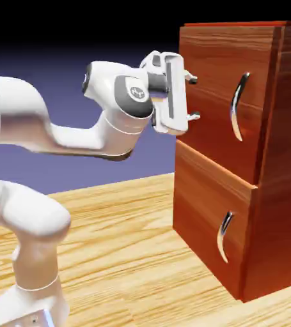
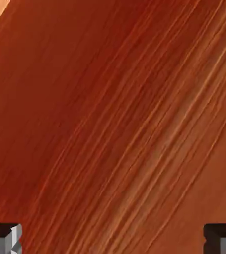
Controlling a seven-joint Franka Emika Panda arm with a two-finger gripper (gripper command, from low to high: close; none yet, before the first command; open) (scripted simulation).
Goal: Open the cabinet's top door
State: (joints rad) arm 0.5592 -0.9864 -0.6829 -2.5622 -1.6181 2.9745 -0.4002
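The cabinet stands at the right of the exterior view, a tall reddish-brown wood box with two stacked panels. Its top door carries a long curved silver handle near its right side. My gripper is open, its two fingertips right at the door's left part, well left of the handle and with nothing between them. In the hand view reddish wood grain of the top door fills the picture, and both grey fingertips sit far apart at the bottom corners. The handle is out of the hand view.
The lower panel juts out a little below the top door and bears a smaller silver handle. The wooden table stretches left of the cabinet. My white arm reaches in from the lower left.
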